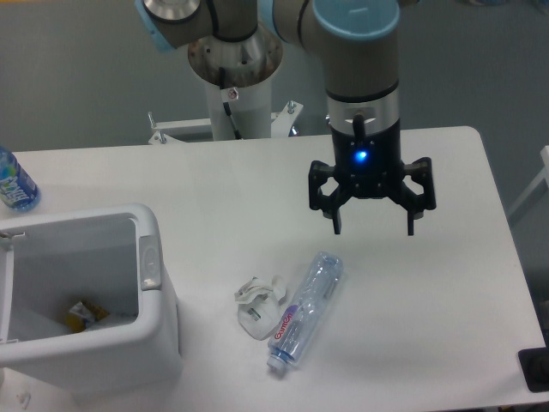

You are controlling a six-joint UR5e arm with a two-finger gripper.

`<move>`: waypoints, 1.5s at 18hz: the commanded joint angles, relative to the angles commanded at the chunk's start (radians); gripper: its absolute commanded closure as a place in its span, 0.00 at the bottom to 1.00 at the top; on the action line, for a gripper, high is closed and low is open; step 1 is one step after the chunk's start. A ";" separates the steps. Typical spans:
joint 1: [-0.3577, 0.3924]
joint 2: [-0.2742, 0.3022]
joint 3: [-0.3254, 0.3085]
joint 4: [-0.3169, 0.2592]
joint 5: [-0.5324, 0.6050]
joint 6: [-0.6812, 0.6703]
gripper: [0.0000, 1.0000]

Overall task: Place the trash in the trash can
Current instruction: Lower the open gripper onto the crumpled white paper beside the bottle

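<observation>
A crushed clear plastic bottle [305,311] with a white cap and a red-lettered label lies on the white table, slanting from upper right to lower left. Just left of it, touching or nearly touching, sits a small crumpled white wrapper [259,303]. The white trash can [154,296] stands at the front left, its grey oval recess facing right; something yellowish lies inside it. My gripper [372,230] hangs above the table, up and right of the bottle, open with nothing between its fingers.
A blue-labelled bottle [15,182] stands at the table's far left edge. The arm's base column [235,73] rises behind the table's back edge. A dark object [535,369] sits at the front right corner.
</observation>
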 joint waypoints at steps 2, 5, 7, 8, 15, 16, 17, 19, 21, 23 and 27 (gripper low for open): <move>-0.003 -0.003 0.000 0.000 0.000 0.000 0.00; -0.008 0.000 -0.043 0.023 -0.008 -0.017 0.00; -0.011 0.003 -0.084 0.058 -0.008 -0.020 0.00; -0.012 0.012 -0.109 0.069 -0.008 -0.018 0.00; -0.077 0.000 -0.274 0.189 -0.006 -0.008 0.00; -0.080 -0.008 -0.287 0.187 -0.008 0.004 0.00; -0.089 -0.015 -0.297 0.186 -0.008 0.033 0.00; -0.104 -0.041 -0.327 0.192 -0.005 0.141 0.00; -0.115 -0.061 -0.345 0.207 -0.006 0.234 0.00; -0.139 -0.089 -0.354 0.209 -0.005 0.290 0.00; -0.187 -0.149 -0.357 0.212 -0.005 0.296 0.00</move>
